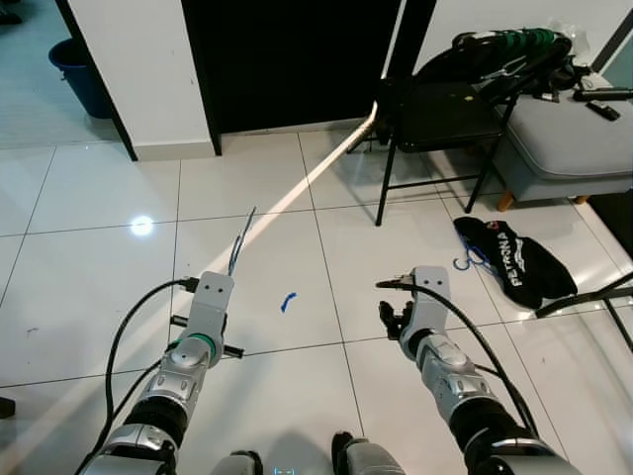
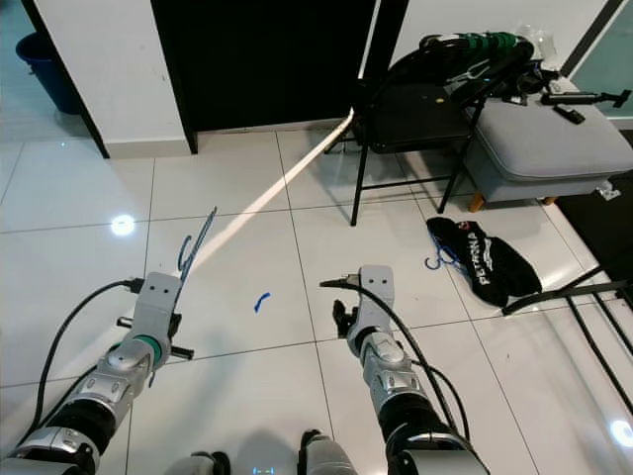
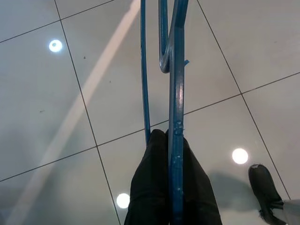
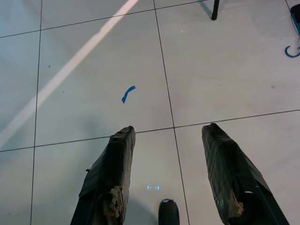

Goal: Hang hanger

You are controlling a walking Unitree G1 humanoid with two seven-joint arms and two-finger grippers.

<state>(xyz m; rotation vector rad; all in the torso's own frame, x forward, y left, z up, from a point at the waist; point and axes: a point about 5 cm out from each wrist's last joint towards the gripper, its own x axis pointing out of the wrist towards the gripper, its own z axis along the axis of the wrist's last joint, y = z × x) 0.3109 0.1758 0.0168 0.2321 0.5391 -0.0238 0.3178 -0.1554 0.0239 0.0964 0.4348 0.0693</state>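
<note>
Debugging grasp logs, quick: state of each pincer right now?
Left pincer: shut on the blue hanger.
Right pincer: open, empty, over the floor tiles.

A room in a home, with a white tiled floor (image 1: 89, 297).
Well ahead of the fingers stand a black folding chair (image 1: 435, 119) with a bare seat, a grey cushioned seat (image 1: 569, 139) beside it, a dark doorway (image 1: 292, 59), and a black garment (image 1: 514, 262) on the tiles.

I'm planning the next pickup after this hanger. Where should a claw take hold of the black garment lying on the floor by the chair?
Judging from its pose, grip the blue hook sticking out of the black garment at its end nearest the robot, coming from above. It lies flat on the tiles, exposed. The right claw is open and free; the left claw holds a blue hanger.
</note>
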